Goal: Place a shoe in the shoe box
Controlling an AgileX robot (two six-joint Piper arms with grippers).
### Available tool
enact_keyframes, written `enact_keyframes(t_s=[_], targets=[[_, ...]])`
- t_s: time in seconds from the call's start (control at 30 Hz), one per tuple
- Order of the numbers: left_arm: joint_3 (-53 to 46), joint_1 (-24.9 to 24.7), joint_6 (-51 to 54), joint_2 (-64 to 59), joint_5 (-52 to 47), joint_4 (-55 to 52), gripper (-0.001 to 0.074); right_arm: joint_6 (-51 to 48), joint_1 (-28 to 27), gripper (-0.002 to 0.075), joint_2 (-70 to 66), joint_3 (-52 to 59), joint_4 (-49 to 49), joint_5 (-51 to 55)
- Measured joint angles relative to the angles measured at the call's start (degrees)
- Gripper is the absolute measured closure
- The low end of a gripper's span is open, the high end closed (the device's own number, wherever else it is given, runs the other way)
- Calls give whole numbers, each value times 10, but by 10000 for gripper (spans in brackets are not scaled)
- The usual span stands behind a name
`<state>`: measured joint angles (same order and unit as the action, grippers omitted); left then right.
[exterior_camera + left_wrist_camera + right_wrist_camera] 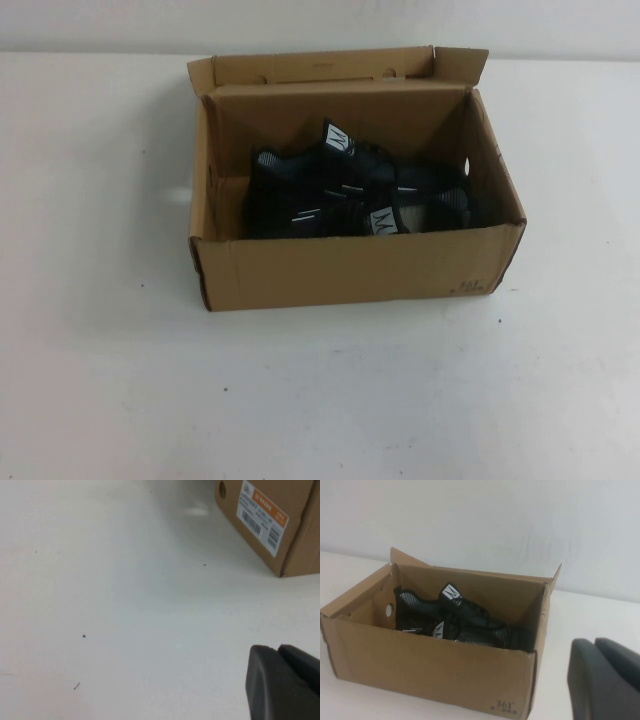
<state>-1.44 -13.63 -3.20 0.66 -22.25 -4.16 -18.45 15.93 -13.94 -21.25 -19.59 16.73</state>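
Note:
The brown cardboard shoe box (350,268) stands open in the middle of the table. Two black mesh sneakers lie inside it side by side. The front one (345,215) shows a white tongue label, and the rear one (345,155) leans on the back wall. I cannot tell the shoe from its pair-mate. The right wrist view shows the box (430,665) with both sneakers (465,625) inside. My right gripper (594,642) is shut and empty, well away from the box. My left gripper (278,650) is shut and empty, low over bare table, away from the box's labelled end (290,525).
The white table (320,400) spreads on all sides of the box. The box's back flap (320,68) stands up. A white wall (495,520) rises behind the table. Neither arm shows in the high view.

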Motion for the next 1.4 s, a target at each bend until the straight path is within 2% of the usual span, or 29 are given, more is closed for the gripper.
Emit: enact_keyframes(t_s=[0.33,0.5,0.63,0.97,1.4], targets=[[0,0,0,0,0,0,736,-1,-4,742,0,1,5,0],[0,0,0,0,0,0,736,-1,-59,742,9,19,7,0],[0,0,0,0,0,0,736,0,-95,742,49,61,9,0],[0,0,0,0,0,0,736,0,-121,742,144,215,31,-2],[0,0,1,0,-1,0,736,133,-132,742,144,227,116,30]])
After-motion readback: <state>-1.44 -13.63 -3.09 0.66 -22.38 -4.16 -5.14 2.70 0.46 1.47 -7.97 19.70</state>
